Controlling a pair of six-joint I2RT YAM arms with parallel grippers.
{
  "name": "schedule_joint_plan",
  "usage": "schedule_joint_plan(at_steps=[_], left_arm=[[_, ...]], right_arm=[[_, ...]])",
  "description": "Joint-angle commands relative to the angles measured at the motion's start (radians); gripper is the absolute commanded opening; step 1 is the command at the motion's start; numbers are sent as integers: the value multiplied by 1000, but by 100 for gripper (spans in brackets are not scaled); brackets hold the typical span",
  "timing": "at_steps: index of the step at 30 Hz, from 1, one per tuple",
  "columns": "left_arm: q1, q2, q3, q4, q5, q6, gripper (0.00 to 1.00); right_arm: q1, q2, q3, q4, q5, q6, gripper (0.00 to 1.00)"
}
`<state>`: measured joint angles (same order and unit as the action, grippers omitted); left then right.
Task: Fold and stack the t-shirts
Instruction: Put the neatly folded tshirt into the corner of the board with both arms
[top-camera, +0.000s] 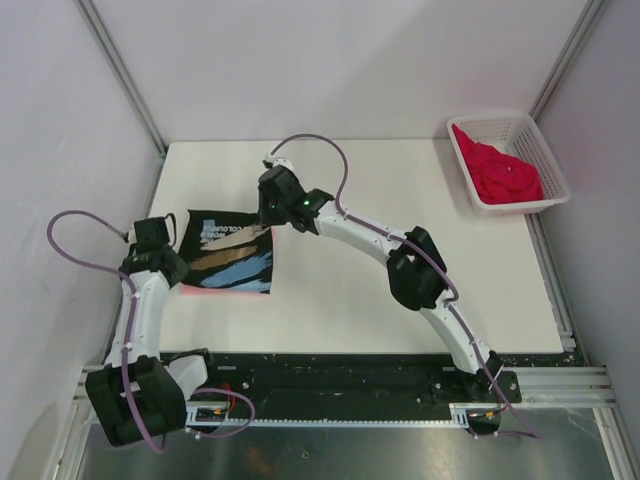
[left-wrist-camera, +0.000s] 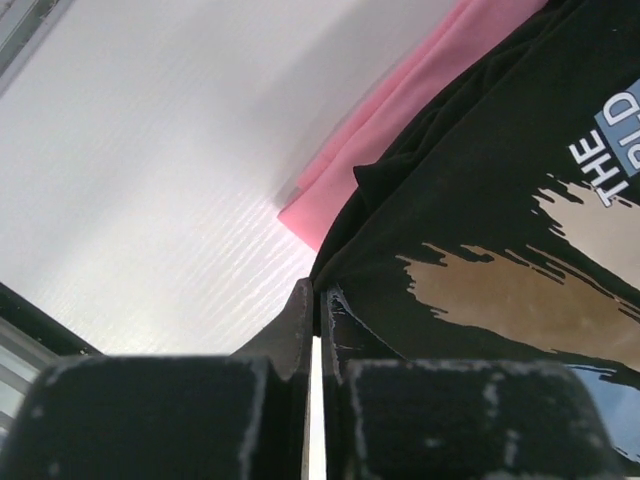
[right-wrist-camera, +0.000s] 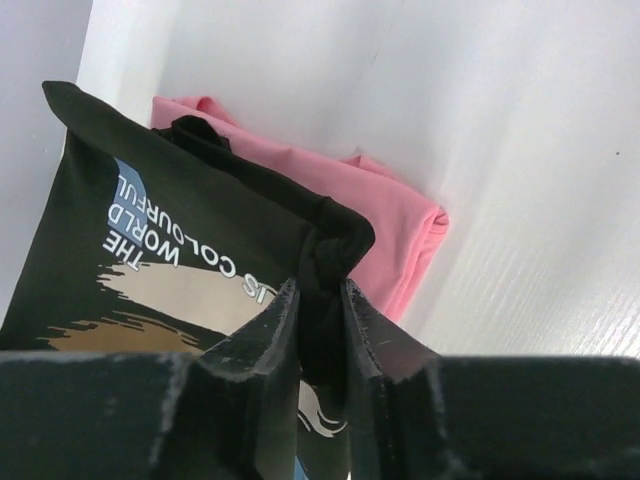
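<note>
One obscured pink tee (right-wrist-camera: 400, 215); right claw (right-wrist-camera: 320, 290) tight on black tee (right-wrist-camera: 230, 205); left claw (left-wrist-camera: 315, 295) shut.

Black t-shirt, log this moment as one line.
black t-shirt: folded, above pink t-shirt | right end effector: pinching its corner | left end effector: shut | red t-shirt: in basket

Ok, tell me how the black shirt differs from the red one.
The black shirt is held folded above the pink shirt, the red shirt crumpled in the basket. The black shirt bears a print; the red shirt looks plain. Both are cloth tees.
</note>
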<state>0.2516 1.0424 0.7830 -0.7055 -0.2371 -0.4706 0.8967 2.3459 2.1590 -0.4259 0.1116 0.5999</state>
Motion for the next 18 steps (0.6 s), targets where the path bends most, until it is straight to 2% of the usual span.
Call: schedule_joint_plan(at_steps=[1,3,4,6,10,13,18], left_arm=[[39,41,-9,8,-67,-2,9],[60,77,-10,9,-61,-9,24],[74,88,-8,9,-53,-13,35],[90,86,-4,8,-44,-14,45],[96,43,5,12,-26,-21,53],[75,8,27,11,15,-16,55],[-150,-5,110,10,40,-5,56]], right_arm=[[-17,29,71,41,8,-1,36],[-39,43,78,31,-1,-1,51],[-53,49,83,22,-10,-2,57],[-89,55,98,-1,-30,-7,64],[-150,30,88,-35,-82,-19,67],[-172,-18,34,-43,-89,-24,67],[-210,-181,-195,34,-94,7,67]])
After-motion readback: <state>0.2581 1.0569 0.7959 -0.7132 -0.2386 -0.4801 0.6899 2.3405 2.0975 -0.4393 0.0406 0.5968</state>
